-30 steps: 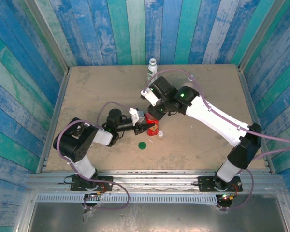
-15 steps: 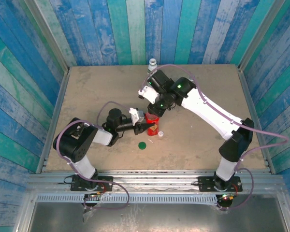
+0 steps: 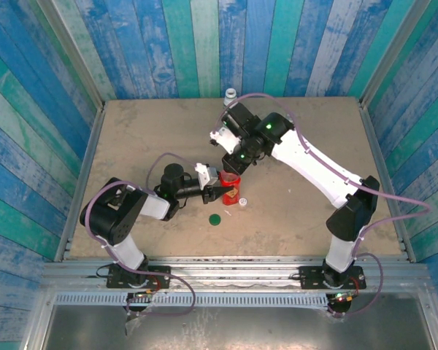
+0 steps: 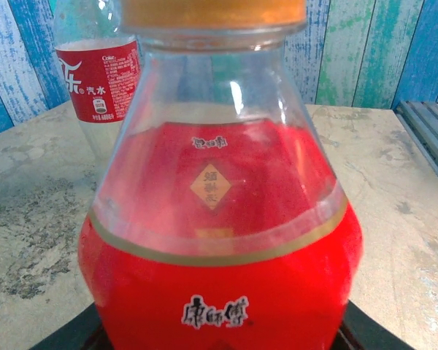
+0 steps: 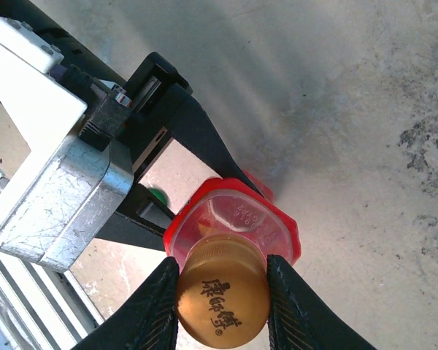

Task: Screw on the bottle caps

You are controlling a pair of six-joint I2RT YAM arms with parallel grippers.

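Top view: the red bottle [image 3: 233, 191] is seen upright at the centre of the desk [image 3: 131, 131]. The dark green cap [image 3: 214, 218] lies just to its lower left and the white cap [image 3: 242, 203] just to its lower right. The white-labelled bottle [image 3: 231, 94] is seen at the upper centre, by the far edge.
Left wrist view: the red bottle's clear shoulder and red body are shown close up. The orange cap [image 4: 212, 11] sits on the neck at the top edge. A clear bottle with a red label [image 4: 95, 73] stands behind it, at the upper left.
Right wrist view: the orange cap is looked down on at the bottom centre, with its printed top legible and the red bottle beneath it.
Left jaws: clenched on the red bottle's lower body, with a black finger [image 5: 197, 135] on either side.
Right jaws: closed on the orange cap, with the black fingers [image 5: 157, 306] touching it on both sides.
Cap seating: how far the cap is threaded cannot be told.
Left arm [image 3: 120, 211]: folded at the lower left, with the forearm held low and level towards the centre.
Right arm [image 3: 314, 164]: stretched diagonally from the lower right, with the wrist bent down over the bottle.
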